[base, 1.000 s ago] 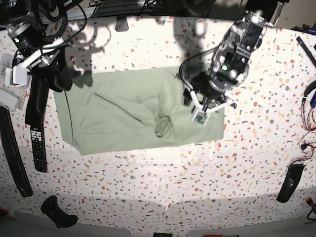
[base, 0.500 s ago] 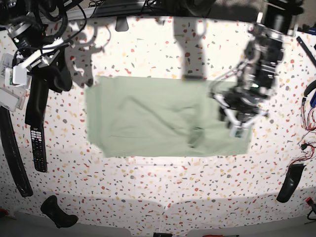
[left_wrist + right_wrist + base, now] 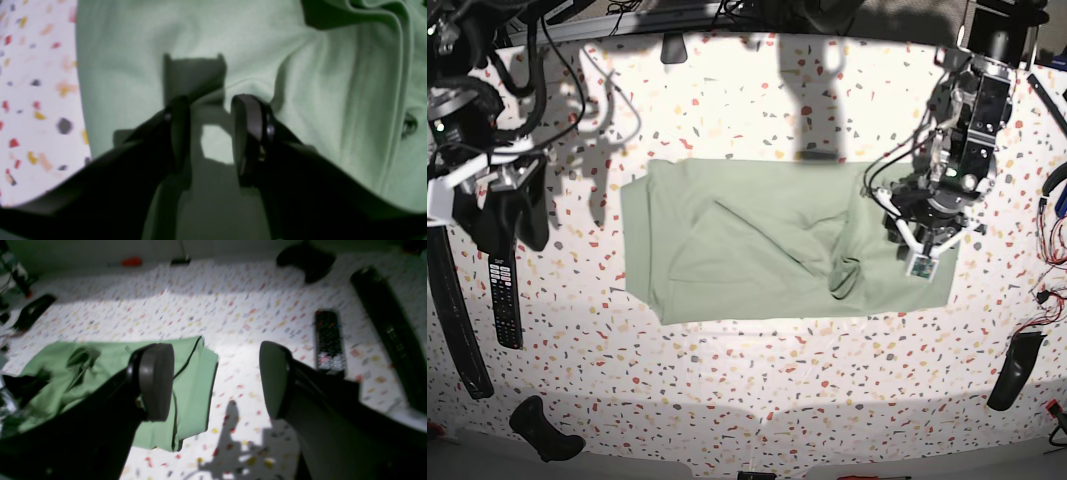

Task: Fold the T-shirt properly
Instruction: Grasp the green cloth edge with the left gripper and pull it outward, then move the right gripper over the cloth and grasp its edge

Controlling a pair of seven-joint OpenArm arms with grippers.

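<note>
Sage-green cloth is filling the left wrist view: the T-shirt (image 3: 253, 43) is lying under the left gripper (image 3: 210, 133), whose jaws are standing partly apart with fabric showing between them. Whether a ridge is actually being pinched, cannot tell; tips are sitting at the cloth, a crease running just past them. Speckled table (image 3: 36, 83) is showing off the shirt's edge on that side.

Right wrist view: right gripper (image 3: 217, 380) is hanging clear above the table (image 3: 253, 296), jaws spread wide and holding nothing. Shirt's folded end (image 3: 193, 373) is lying below and beside one finger, not touching. A remote control (image 3: 328, 340) is lying well apart from the shirt.

Base view: T-shirt (image 3: 767, 240) is lying mid-table as a rough rectangle, rumpled, a bunched knot near the left gripper (image 3: 924, 250) over its end. Right gripper (image 3: 507, 215) is moving beyond the opposite end, near the remote control (image 3: 502, 300).

Judgement: step in hand is squaring and flattening before the next fold. Doing it well means both arms taking the corners of one edge, lifting only slightly, pulling taut evenly so the knot is smoothing out, and keeping edges parallel.
</note>
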